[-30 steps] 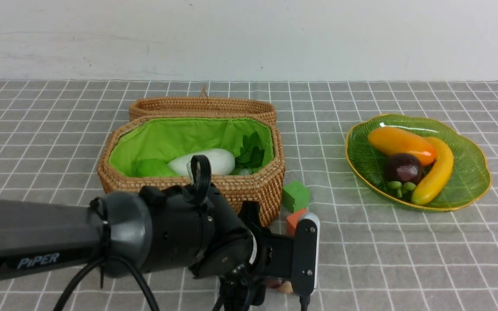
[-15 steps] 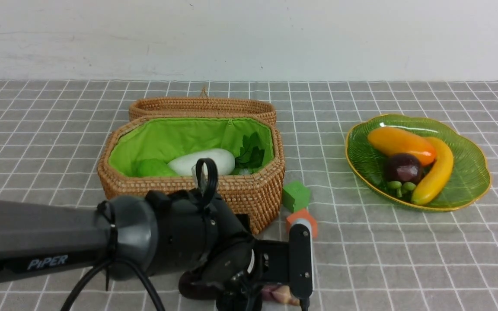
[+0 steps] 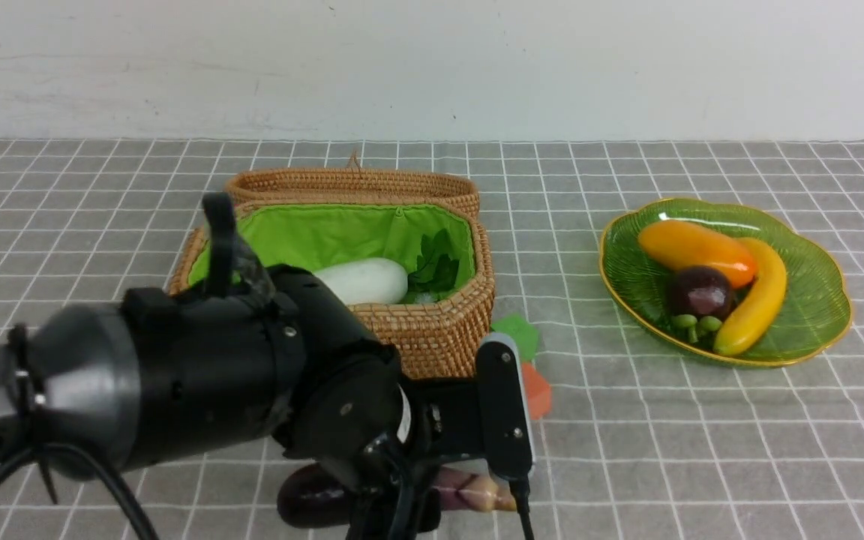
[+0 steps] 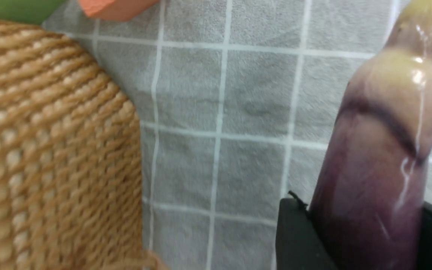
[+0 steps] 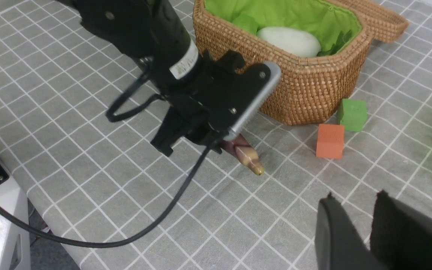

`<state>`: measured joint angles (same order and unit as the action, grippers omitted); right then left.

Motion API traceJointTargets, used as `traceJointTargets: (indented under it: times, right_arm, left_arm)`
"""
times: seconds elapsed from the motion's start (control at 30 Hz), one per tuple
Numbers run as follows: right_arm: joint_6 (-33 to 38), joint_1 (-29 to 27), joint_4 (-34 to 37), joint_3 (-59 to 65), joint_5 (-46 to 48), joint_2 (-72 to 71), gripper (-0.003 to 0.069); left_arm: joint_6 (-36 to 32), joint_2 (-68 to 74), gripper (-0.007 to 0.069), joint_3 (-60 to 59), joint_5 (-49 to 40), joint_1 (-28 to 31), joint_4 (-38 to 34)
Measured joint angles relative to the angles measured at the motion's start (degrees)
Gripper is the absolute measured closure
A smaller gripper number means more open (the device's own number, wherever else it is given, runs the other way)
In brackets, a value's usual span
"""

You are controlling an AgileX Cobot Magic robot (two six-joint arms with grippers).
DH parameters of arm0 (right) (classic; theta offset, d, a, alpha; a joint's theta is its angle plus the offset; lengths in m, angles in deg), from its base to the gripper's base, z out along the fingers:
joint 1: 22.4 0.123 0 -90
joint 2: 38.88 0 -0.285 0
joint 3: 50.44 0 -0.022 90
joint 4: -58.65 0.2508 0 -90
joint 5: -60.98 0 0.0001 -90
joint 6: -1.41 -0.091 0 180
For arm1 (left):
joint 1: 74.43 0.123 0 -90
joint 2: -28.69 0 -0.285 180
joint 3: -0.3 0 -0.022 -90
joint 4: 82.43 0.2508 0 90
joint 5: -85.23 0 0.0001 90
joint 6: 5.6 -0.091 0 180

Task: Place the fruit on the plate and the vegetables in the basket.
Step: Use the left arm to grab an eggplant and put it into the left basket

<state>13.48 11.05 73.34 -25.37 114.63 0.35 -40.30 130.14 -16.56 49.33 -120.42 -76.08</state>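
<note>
1. Fingers (image 4: 294,240) of the left gripper (image 4: 366,240) clamp the sides of the long purple eggplant (image 4: 381,150), whose pale stem tip juts out past them, low over the grey checked tablecloth (image 3: 702,465) in front of the basket (image 3: 432,337).
2. Beside it, the right gripper (image 5: 369,232) hangs over bare cloth with only a narrow gap between its fingers, holding nothing, in front of the basket and toward the plate's side.
3. Just off the basket's front corner sit an orange cube (image 5: 330,140) and a green cube (image 5: 352,114), close together.
4. Inside the basket's green lining lie a white oblong vegetable (image 3: 368,280), a light green leafy piece (image 5: 246,23) and dark green leaves (image 3: 436,264); the woven lid (image 3: 349,184) rests folded back behind.
5. Well to the basket's right, the green glass plate (image 3: 814,315) holds a banana (image 3: 758,300), an orange-yellow oblong fruit (image 3: 694,247) and a round dark purple fruit (image 3: 698,291), all touching.
</note>
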Motion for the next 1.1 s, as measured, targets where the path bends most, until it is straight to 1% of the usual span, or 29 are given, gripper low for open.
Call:
traceJointTargets:
  times: [0.07, 0.4, 0.57, 0.77, 0.9, 0.93, 1.0, 1.03, 1.1]
  right_arm:
    - [0.00, 0.00, 0.00, 0.00, 0.00, 0.00, 0.0497]
    - [0.00, 0.00, 0.00, 0.00, 0.00, 0.00, 0.0496]
    - [0.00, 0.00, 0.06, 0.00, 0.00, 0.00, 0.0491]
    - [0.00, 0.00, 0.51, 0.00, -0.02, 0.00, 0.0485]
    - [0.00, 0.00, 0.64, 0.00, -0.02, 0.00, 0.0482]
    - [0.00, 0.00, 0.85, 0.00, -0.02, 0.00, 0.0480]
    - [0.00, 0.00, 0.88, 0.00, -0.02, 0.00, 0.0479]
    - [0.00, 0.00, 0.88, 0.00, -0.02, 0.00, 0.0479]
    - [0.00, 0.00, 0.88, 0.00, -0.02, 0.00, 0.0475]
  left_arm:
    - [-0.06, -2.40, 0.0295, 0.00, -1.57, 0.00, -1.11]
    - [-1.18, -10.30, 0.0295, 0.00, -3.67, 0.00, -4.14]
    - [-1.48, -13.84, 0.0295, 0.08, -5.52, 0.00, -4.66]
    - [-1.38, -15.26, 0.0295, 4.74, -6.21, 0.19, -4.71]
    - [-1.13, -15.26, 0.0295, 9.41, -5.59, 3.05, -5.69]
    - [-1.13, -15.26, 0.0295, 11.70, -3.85, 6.07, -6.35]
    - [-1.08, -15.15, 0.0295, 12.86, -0.91, 9.25, -7.56]
    - [-1.08, -15.14, 0.0295, 12.93, 0.06, 9.61, -7.66]
    - [-0.40, -14.07, 0.0295, 13.35, 6.32, 13.55, -8.45]
